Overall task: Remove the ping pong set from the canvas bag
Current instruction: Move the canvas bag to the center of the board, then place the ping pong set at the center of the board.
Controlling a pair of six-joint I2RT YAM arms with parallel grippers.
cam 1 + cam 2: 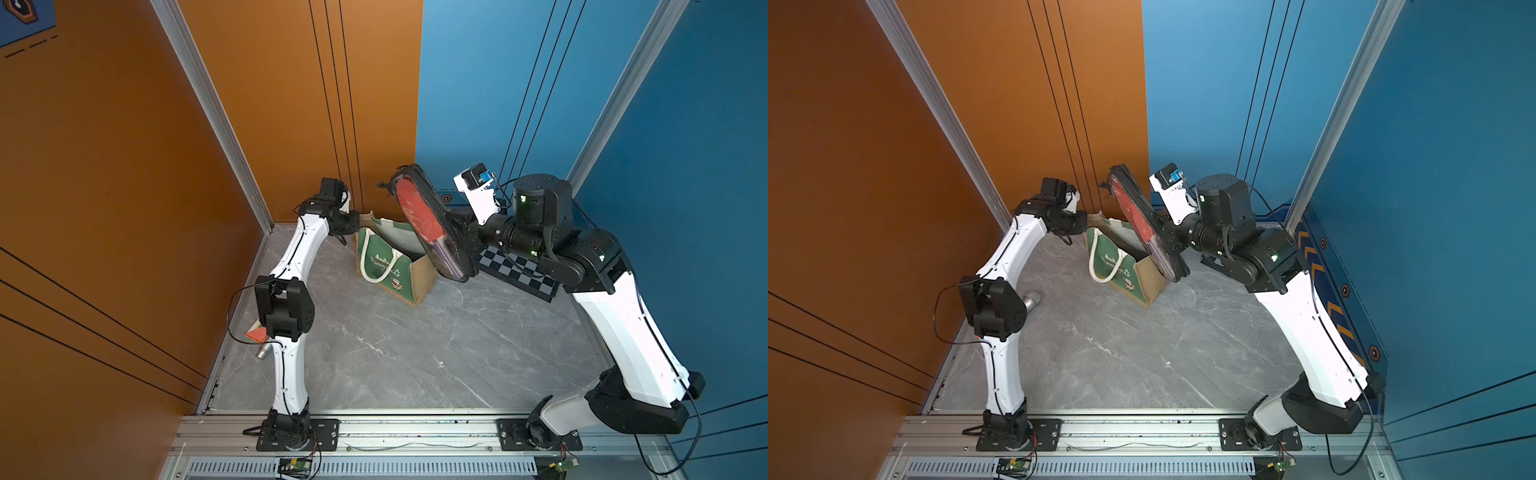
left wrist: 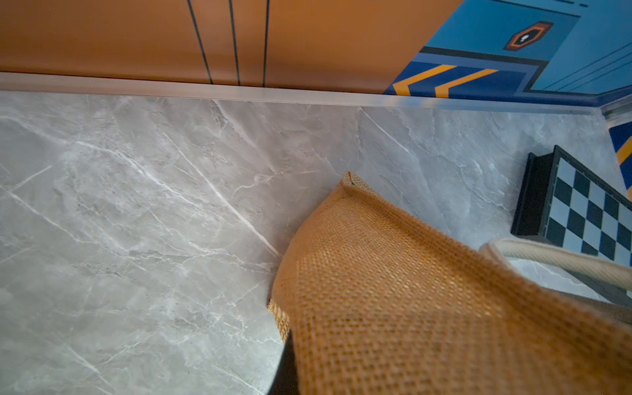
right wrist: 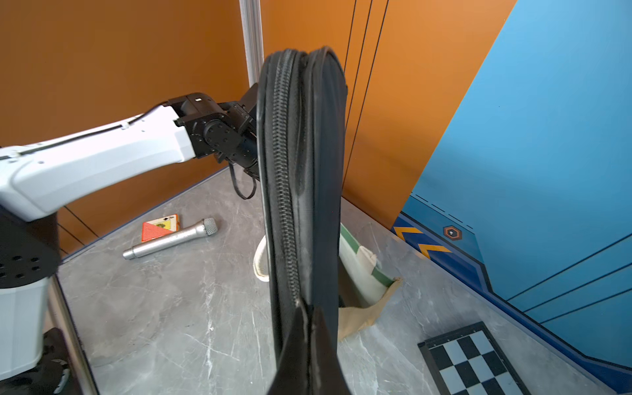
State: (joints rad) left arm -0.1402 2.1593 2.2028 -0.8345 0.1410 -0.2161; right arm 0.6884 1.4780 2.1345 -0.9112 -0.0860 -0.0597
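Clearance matters now: my right gripper (image 3: 309, 307) is clamped on the ping pong set (image 1: 419, 216) by its zipped edge, the case standing up from the jaws, above the canvas bag (image 1: 390, 274). The left gripper (image 1: 347, 237) pinches its burlap side. I'd lift straight up with the bag anchored.

We're looking down on a grey, marble-veined tabletop (image 1: 395, 353). Toward the far edge, the canvas bag (image 1: 395, 276) stands upright on it. A black-and-grey checkerboard (image 1: 519, 270) lies flat near the bag, on the right. Over by the left edge, a silver microphone (image 3: 171, 238) lies just beside a red card pack (image 3: 159, 228).
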